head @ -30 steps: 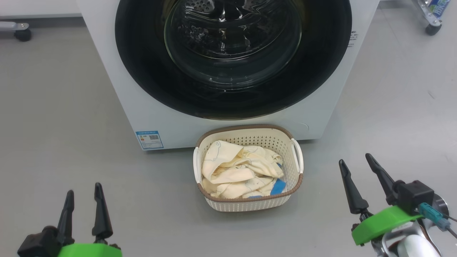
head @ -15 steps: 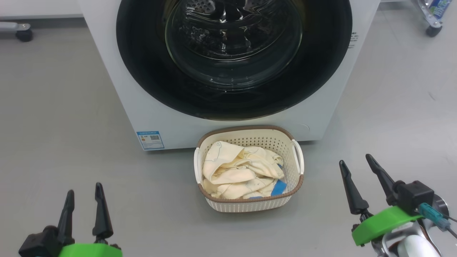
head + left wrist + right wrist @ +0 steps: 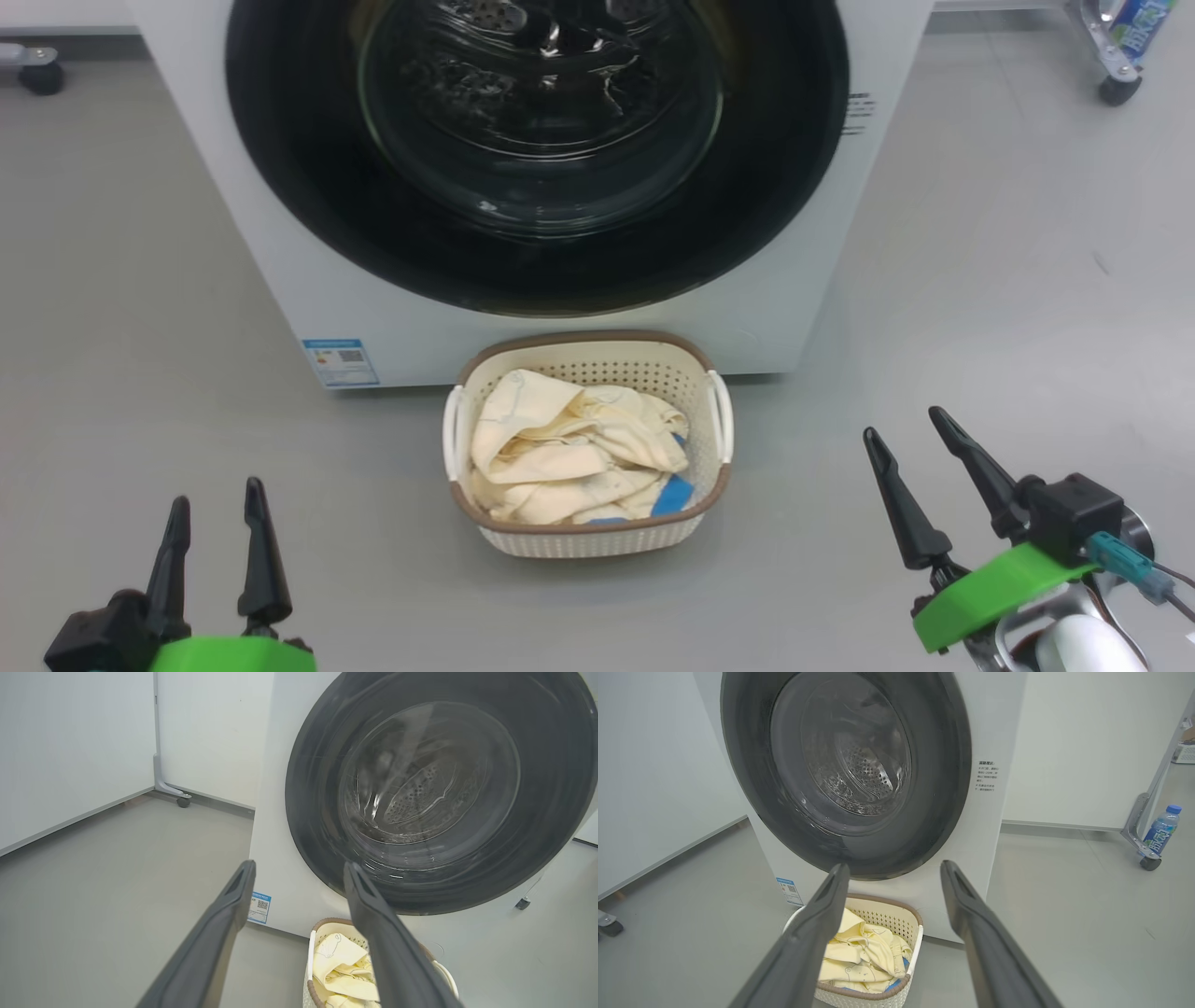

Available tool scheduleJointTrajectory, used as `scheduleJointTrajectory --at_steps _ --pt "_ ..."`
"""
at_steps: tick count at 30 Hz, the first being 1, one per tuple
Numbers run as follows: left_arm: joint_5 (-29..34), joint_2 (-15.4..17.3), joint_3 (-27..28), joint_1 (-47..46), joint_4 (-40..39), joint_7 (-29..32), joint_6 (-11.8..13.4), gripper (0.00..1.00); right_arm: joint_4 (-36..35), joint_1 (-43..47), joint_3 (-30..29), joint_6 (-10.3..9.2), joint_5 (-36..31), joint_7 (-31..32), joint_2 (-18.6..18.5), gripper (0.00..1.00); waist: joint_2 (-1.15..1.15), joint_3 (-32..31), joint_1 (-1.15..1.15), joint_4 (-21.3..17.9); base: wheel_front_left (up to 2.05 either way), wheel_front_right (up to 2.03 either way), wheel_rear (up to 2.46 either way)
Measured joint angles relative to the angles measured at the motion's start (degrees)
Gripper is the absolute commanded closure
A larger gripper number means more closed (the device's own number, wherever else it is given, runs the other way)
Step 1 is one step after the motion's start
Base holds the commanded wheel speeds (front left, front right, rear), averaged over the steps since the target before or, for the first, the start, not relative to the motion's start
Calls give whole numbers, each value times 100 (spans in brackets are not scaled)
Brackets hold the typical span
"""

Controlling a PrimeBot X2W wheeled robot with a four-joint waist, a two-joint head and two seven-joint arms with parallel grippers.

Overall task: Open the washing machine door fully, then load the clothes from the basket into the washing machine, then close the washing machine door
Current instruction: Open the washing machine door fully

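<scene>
The white washing machine [image 3: 280,271] [image 3: 275,812] [image 3: 990,728] stands ahead, its round black-rimmed door [image 3: 537,149] [image 3: 434,788] [image 3: 845,765] flush against the front. On the floor just before it sits the cream basket [image 3: 588,541] [image 3: 317,933] [image 3: 873,994] holding pale yellow clothes [image 3: 560,448] [image 3: 343,970] [image 3: 859,956] with a blue piece [image 3: 674,495]. My left gripper [image 3: 215,499] [image 3: 299,870] hangs open at the lower left. At the lower right, my right gripper [image 3: 906,425] [image 3: 894,868] is open too. Both are empty and well short of the basket.
Grey floor lies on both sides of the machine. A wheeled frame foot with a drink bottle [image 3: 1134,26] [image 3: 1160,830] stands at the far right. Another caster [image 3: 39,75] [image 3: 183,801] sits far left by the white wall panels [image 3: 70,746].
The whole head view has shifted: machine and basket sit further left in it now, so the camera turned. Both grippers stay open and have moved and turned with it.
</scene>
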Motion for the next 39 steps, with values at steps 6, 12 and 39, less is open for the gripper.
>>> scheduleJointTrajectory --at_steps 6,12,39 --pt "0 -1 -7 -3 -1 0 0 0 0 -1 -5 0 0 0 0 0 0 22 0 -11 123 123 -246" --pt "0 -2 -15 -15 0 0 0 0 -1 -1 -7 0 1 0 0 0 0 26 0 -8 121 121 -242" --pt "-71 -21 -26 -28 -11 0 0 0 -12 -3 -29 0 53 0 -3 0 0 9 0 -55 28 28 -56"
